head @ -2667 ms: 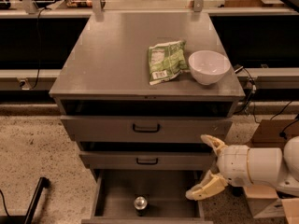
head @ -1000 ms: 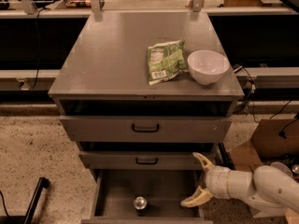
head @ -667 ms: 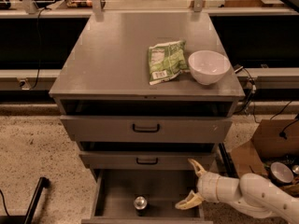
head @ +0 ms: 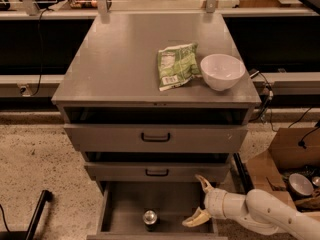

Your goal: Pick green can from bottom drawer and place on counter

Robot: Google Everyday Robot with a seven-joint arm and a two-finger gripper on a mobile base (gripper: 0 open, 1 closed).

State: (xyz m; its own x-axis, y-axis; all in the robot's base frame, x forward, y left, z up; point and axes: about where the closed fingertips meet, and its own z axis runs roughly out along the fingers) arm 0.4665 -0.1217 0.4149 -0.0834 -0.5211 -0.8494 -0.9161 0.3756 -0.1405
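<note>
**Our gripper hangs at the right side of the open bottom drawer, low in the frame, with the green can just to its left.**

We see its two pale fingers spread wide with nothing between them. The can stands upright near the drawer's front edge, silver top up, clear of both fingers. We judge it light and rigid but thin-walled, with smooth sides that could slip. A hold across the round body, below the rim, looks soundest to us. On the counter, in the upper middle, a green snack bag lies just beside a white bowl.
</note>
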